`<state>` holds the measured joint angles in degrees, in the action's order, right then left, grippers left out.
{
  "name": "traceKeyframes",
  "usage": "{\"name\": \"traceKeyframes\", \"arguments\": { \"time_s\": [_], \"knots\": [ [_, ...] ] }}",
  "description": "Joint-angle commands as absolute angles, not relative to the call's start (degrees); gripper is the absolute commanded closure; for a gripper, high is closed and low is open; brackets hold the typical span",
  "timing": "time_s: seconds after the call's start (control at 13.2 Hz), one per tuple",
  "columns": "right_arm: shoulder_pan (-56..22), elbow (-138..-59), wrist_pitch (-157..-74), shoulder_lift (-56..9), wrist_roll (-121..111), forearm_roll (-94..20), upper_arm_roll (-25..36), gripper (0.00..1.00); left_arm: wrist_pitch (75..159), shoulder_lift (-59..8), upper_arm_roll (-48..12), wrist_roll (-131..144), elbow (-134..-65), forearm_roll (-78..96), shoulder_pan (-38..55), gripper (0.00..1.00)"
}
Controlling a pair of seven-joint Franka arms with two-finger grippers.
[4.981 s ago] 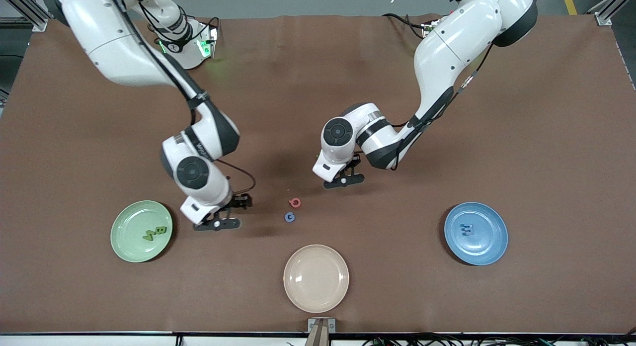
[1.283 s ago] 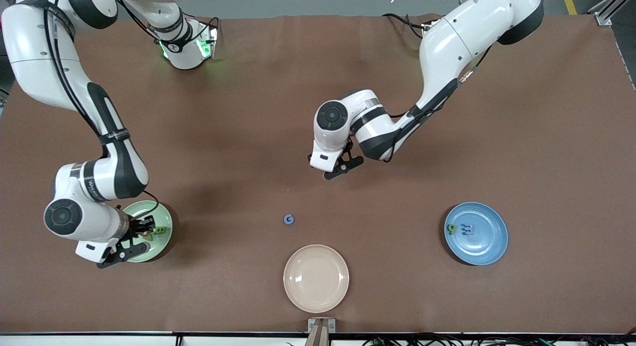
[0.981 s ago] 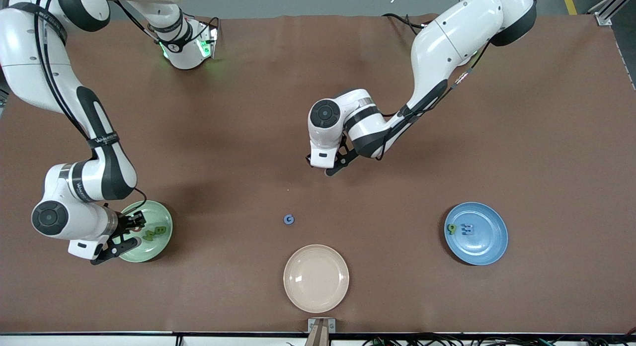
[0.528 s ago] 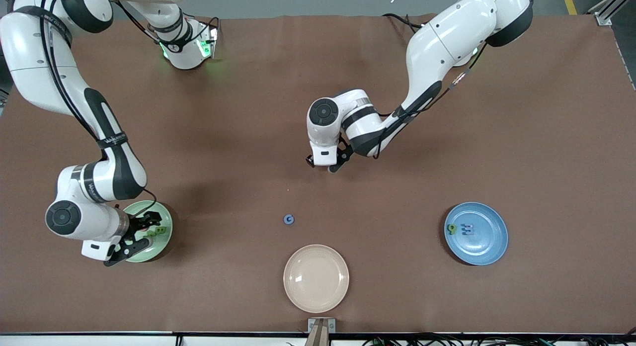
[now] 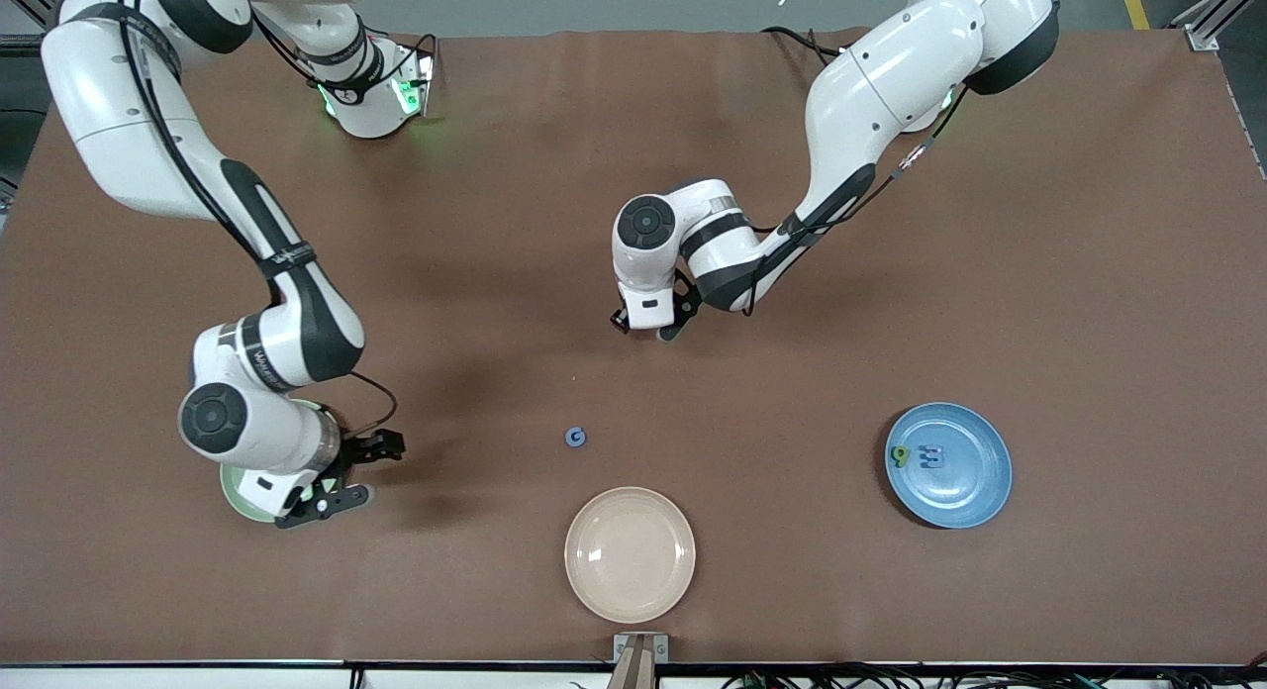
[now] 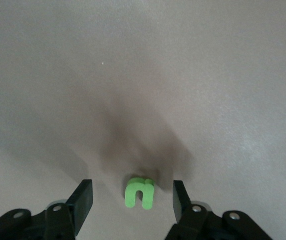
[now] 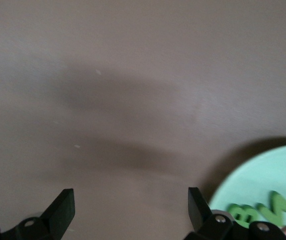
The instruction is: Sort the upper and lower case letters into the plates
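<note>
A green lowercase n (image 6: 140,192) lies flat on the brown table between the fingers of my left gripper (image 6: 132,200), which is open with a gap on each side. From the front, that gripper (image 5: 643,330) hangs low over the table's middle and hides the n. A blue letter G (image 5: 575,437) lies alone, nearer the camera. My right gripper (image 5: 381,465) is open and empty beside the mint green plate (image 5: 234,493), which the arm mostly covers. That plate (image 7: 267,175) holds green letters (image 7: 242,212) and a pink one. The blue plate (image 5: 980,491) holds a green and a blue letter.
A cream plate (image 5: 630,554) sits near the table's front edge, nearer the camera than the blue G. Both robot bases stand along the top of the front view. Cables run by the left arm's base.
My right gripper let go of the pink letter in the mint plate and swung off it toward the table's middle. The left gripper's fingers have opened wider around the n.
</note>
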<state>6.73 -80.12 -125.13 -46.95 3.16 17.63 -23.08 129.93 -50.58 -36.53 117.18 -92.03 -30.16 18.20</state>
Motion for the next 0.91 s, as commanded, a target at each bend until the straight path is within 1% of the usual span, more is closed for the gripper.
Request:
{"name": "traceKeyframes", "arguments": {
  "time_s": [0.0, 0.3, 0.45, 0.53, 0.6, 0.68, 0.75, 0.83],
  "knots": [
    [2.92, -80.51, -129.35, -45.97, 8.94, 16.35, -22.94, 0.00, 130.96, -50.27, -36.12, 118.74, -92.72, -31.38, 18.63, 0.30],
    [-5.16, -80.60, -136.65, -46.23, 18.53, 17.23, -22.42, 0.00, 131.04, -50.71, -35.95, 118.74, -92.55, -31.38, 19.33, 0.37],
    [-7.29, -80.94, -140.69, -46.67, 20.12, 17.23, -21.80, 0.00, 131.65, -51.15, -35.86, 118.74, -92.46, -31.29, 19.51, 0.44],
    [-8.43, -80.95, -142.54, -47.71, 20.13, 17.23, -21.62, 0.00, 131.75, -51.33, -35.86, 118.74, -92.46, -31.29, 19.69, 0.51],
    [-9.57, -80.95, -144.56, -48.86, 20.13, 17.31, -21.01, 0.00, 131.66, -51.33, -35.86, 118.65, -92.37, -31.29, 19.95, 0.63],
    [-11.41, -80.95, -146.23, -49.56, 20.48, 17.31, -19.70, 0.00, 131.66, -51.15, -35.86, 118.13, -92.37, -31.29, 19.78, 0.79],
    [-13.95, -80.95, -147.29, -50.35, 21.78, 17.23, -17.60, 0.00, 131.14, -50.80, -35.77, 117.78, -92.46, -31.38, 19.51, 0.92],
    [-16.85, -80.77, -147.83, -50.97, 24.15, 17.40, -15.40, 0.00, 130.96, -50.45, -34.99, 117.43, -92.37, -32.33, 19.25, 1.00]
  ]
}}
